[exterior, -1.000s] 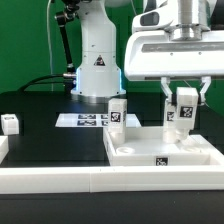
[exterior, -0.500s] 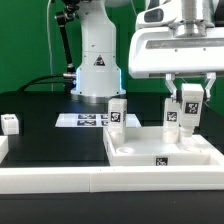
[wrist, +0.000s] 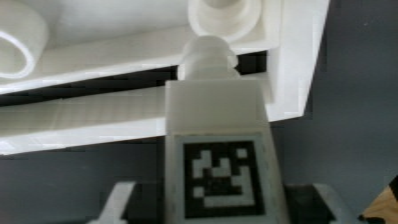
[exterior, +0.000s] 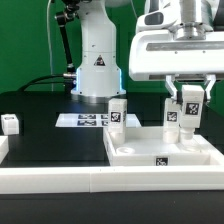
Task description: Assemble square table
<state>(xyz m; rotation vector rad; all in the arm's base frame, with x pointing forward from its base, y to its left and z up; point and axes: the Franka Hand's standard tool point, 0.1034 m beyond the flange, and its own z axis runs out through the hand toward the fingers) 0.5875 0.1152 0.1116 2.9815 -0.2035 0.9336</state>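
The white square tabletop [exterior: 145, 152] lies rim-up at the exterior view's right, with a tag on its front wall. One white leg [exterior: 117, 112] stands upright at its far left corner. A second leg [exterior: 169, 117] stands near its far right corner. My gripper [exterior: 187, 102] is shut on a third tagged leg [exterior: 189, 98], held just above the tabletop beside that second leg. In the wrist view the held leg [wrist: 217, 130] fills the middle between my fingers [wrist: 125, 198]. Its tip points at the tabletop's [wrist: 107, 110] corner, near a round hole [wrist: 221, 12].
A fourth tagged leg [exterior: 10, 123] lies on the black table at the exterior view's far left. The marker board [exterior: 84, 120] lies flat before the robot's base [exterior: 97, 70]. Long white border rails [exterior: 60, 180] run along the front edge.
The gripper with its leg shifted slightly toward the exterior view's right and a touch upward, then came down slightly. Nothing else moved.
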